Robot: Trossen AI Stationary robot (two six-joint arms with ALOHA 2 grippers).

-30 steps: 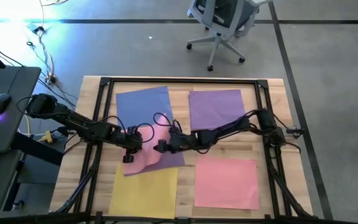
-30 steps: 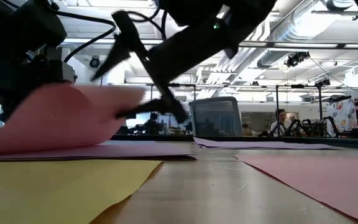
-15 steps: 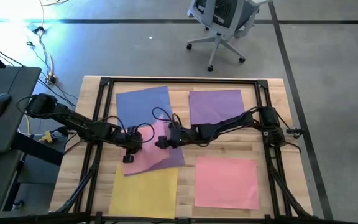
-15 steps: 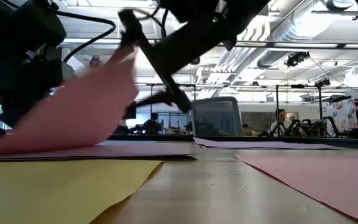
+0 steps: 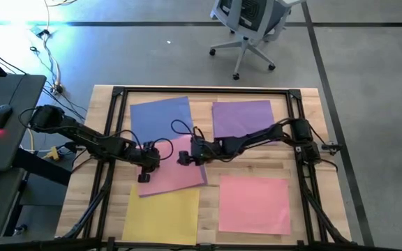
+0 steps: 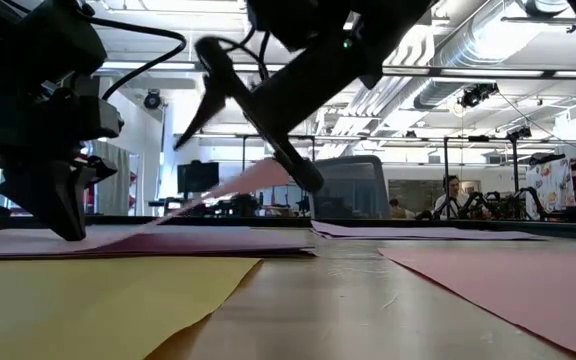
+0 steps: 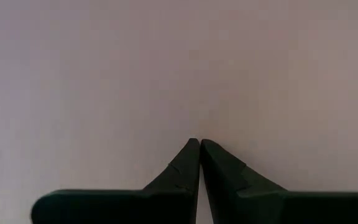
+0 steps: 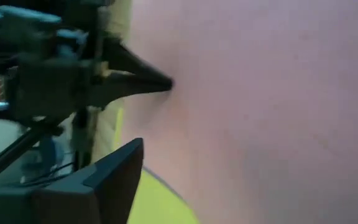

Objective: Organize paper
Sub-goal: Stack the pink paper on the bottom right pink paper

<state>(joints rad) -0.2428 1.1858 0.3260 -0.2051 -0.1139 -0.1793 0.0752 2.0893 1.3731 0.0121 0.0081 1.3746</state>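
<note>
Paper, pink, lies mid-table under our grippers. Our left gripper presses it, fingers together. Our right gripper stands spread just above it.

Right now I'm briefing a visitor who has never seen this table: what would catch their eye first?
The coloured sheets across the wooden table: blue and purple at the far side, yellow and pink near. Then both arms meeting mid-table over a second pink sheet lying askew: the left pincer shut, pressing on it, the right pincer at its right edge, which the low view shows raised.
</note>
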